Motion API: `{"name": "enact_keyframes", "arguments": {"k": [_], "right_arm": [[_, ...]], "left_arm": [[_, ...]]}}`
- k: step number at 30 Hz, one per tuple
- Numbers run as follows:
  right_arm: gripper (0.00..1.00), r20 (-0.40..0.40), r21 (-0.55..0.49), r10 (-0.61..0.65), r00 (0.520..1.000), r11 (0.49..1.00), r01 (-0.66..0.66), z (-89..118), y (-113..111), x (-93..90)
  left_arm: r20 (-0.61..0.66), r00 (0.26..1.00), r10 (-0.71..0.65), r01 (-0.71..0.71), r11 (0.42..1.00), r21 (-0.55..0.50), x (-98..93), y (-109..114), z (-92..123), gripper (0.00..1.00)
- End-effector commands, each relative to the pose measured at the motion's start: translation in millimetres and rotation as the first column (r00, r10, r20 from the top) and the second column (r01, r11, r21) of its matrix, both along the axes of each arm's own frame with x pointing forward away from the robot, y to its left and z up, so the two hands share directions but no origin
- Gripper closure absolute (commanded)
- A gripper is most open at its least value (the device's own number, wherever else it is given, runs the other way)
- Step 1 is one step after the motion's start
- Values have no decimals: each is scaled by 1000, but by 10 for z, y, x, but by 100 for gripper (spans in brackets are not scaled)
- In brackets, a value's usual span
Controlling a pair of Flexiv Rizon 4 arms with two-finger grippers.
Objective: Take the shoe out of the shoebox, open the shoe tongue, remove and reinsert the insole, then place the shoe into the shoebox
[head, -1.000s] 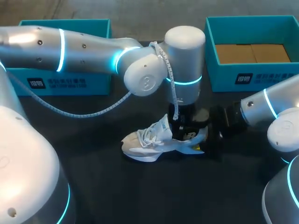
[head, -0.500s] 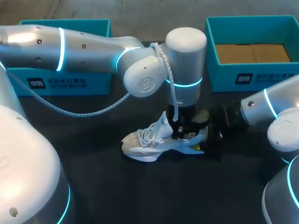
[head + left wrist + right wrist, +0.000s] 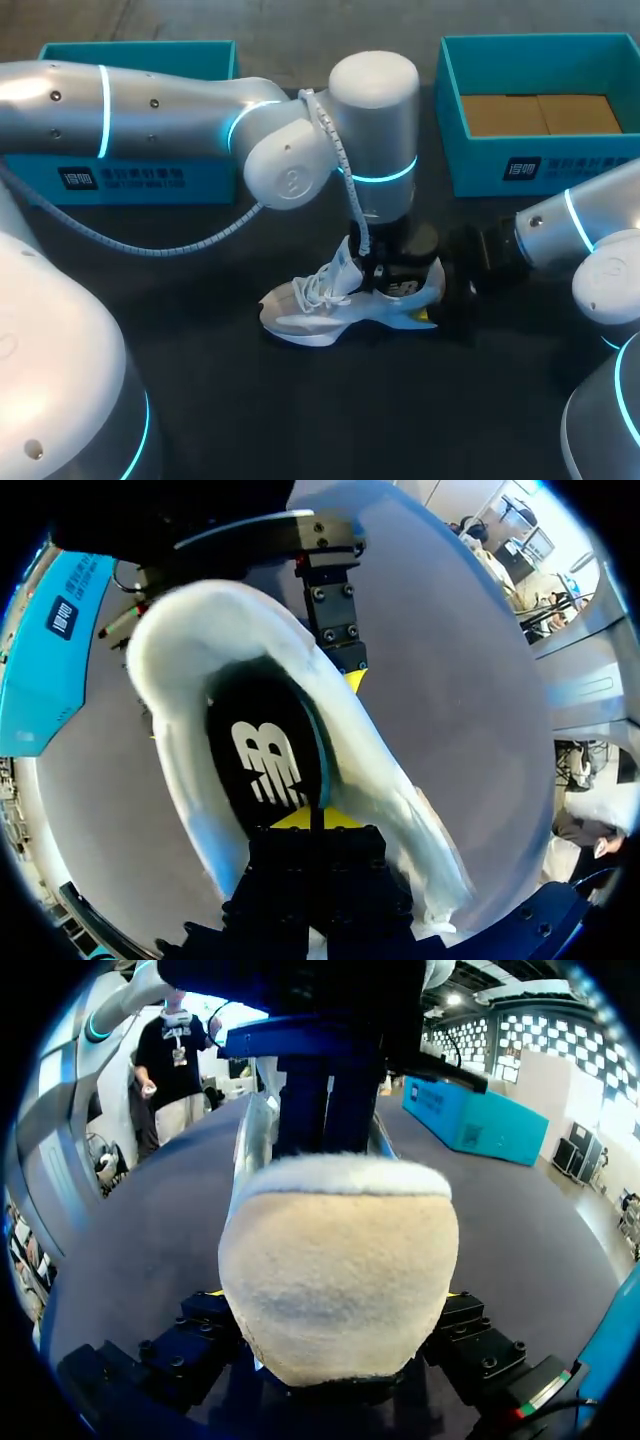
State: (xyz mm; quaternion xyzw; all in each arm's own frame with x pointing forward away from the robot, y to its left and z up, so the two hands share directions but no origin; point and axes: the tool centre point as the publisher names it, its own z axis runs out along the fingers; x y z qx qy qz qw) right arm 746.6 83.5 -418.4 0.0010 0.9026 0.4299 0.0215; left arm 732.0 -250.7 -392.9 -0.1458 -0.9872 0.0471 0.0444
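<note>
Our left tool [image 3: 312,820] stands narrow: its yellow tips sit nearly together and pinch the near end of the black insole [image 3: 262,765], which lies in the mouth of the shoe [image 3: 190,640]. The tool points down into that opening, with the white collar curving round ahead of it and along both sides.

Our right tool [image 3: 335,1305] is spread wide and grips the shoe's padded heel from two sides. A black finger presses against each flank, with a sliver of yellow showing at either tip, and the heel fills the whole gap between them.

In the head view we see the shoe upright on its sole near the middle of the dark worktop [image 3: 300,400], toe to our left and heel toward the right arm. The left arm extends past the middle and hangs over the shoe's rear half. The right tool slants down at the heel. The tongue [image 3: 345,262] stands lifted just ahead of the left tool.

The shoebox [image 3: 480,165] is open, behind and to the right of the shoe, well apart from it. A second teal box [image 3: 200,180] stands at back left.
</note>
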Motion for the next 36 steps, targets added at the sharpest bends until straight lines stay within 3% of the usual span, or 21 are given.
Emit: {"name": "enact_keyframes", "arguments": {"k": [1, 23, 36], "right_arm": [[100, 0, -4, -1, 1000, 1000, 1, -1, 12, -1], [100, 0, -4, -1, 1000, 1000, 1, -1, 12, -1], [100, 0, -4, -1, 1000, 1000, 1, -1, 12, -1]], "left_arm": [[6, 1000, 0, 0, 1000, -13, 13, 49, 91, 100], [61, 998, -2, 9, 995, -104, -43, 62, 446, 100], [100, 995, -17, 32, 988, -152, -77, -40, 611, 100]]}}
